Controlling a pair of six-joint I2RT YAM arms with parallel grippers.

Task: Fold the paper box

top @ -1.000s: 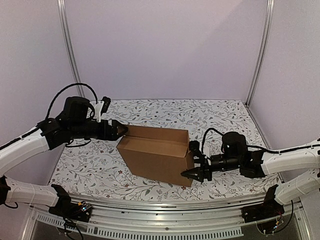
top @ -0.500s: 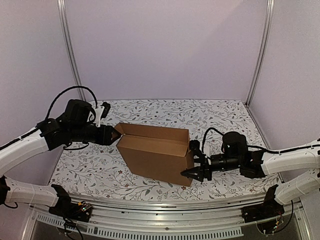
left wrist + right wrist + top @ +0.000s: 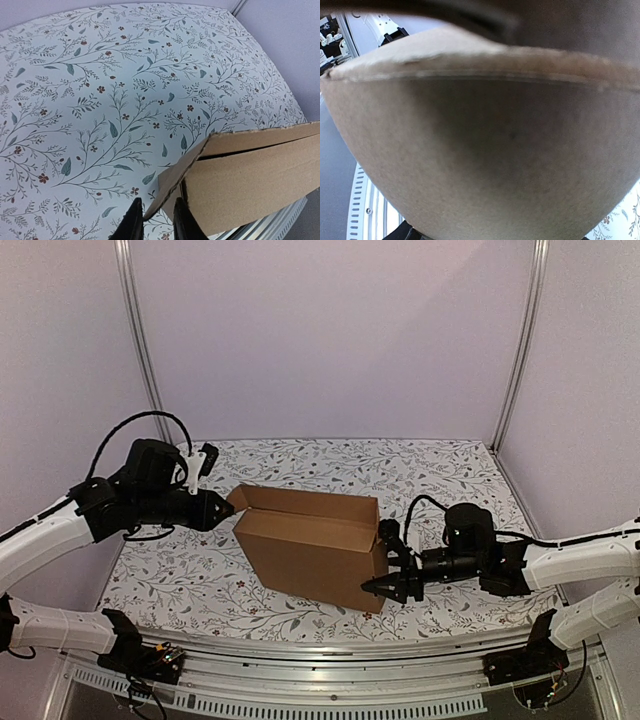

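Observation:
The paper box (image 3: 315,555) is a brown cardboard box, partly formed, standing on the flowered table with its long side toward me. At its left end a flap (image 3: 240,498) sticks out. My left gripper (image 3: 228,510) sits at that flap. In the left wrist view the flap's corner (image 3: 185,175) lies between the narrowly open fingers (image 3: 132,222), with a gap on one side. My right gripper (image 3: 382,562) straddles the box's right end. In the right wrist view cardboard (image 3: 485,150) fills the space between the left finger (image 3: 545,20) and the right one (image 3: 405,232).
The flowered table cloth (image 3: 450,470) spreads around the box. Purple walls and two metal posts (image 3: 140,350) close in the back and sides. A metal rail (image 3: 330,665) runs along the near edge by the arm bases.
My left gripper has drawn back to the left and down a little and narrowed its jaws. The box's left flap has swung outward with it. The right arm has not moved.

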